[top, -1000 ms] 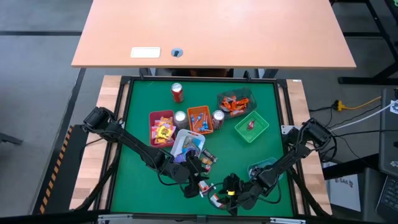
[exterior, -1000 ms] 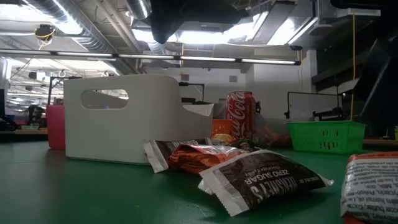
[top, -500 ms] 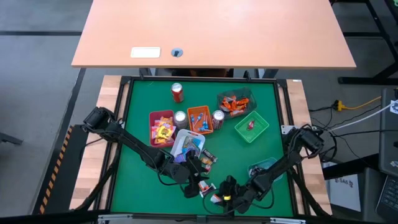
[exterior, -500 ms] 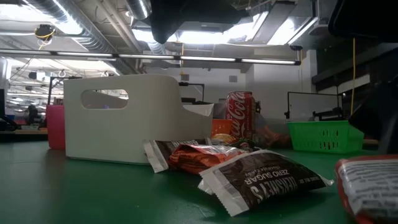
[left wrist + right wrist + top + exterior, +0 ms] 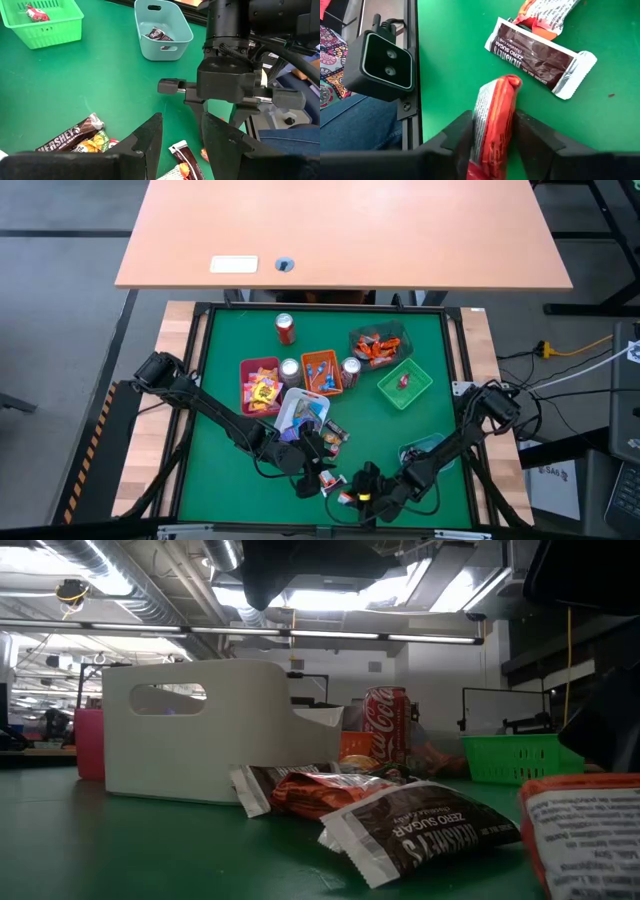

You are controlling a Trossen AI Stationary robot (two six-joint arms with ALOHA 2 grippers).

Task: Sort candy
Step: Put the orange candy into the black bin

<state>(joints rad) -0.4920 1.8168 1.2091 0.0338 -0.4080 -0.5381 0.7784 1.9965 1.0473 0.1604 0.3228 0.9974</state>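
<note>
- Your right pincer (image 5: 492, 137) sits at the near edge of the green desk (image 5: 225, 405), both fingers pressed against an orange-red candy bar (image 5: 492, 117) standing on its edge.
- Just beyond that bar a dark brown Hershey's candy (image 5: 540, 57) lies flat on the desk, with an orange-wrapped candy (image 5: 547, 12) past it.
- Your left pincer (image 5: 182, 137) hovers near centre, fingers parted and empty, over a small orange-and-brown candy (image 5: 182, 160).
- More candy fills the pink tray and orange tray, and the green basket (image 5: 404, 384) holds just one red candy.
</note>
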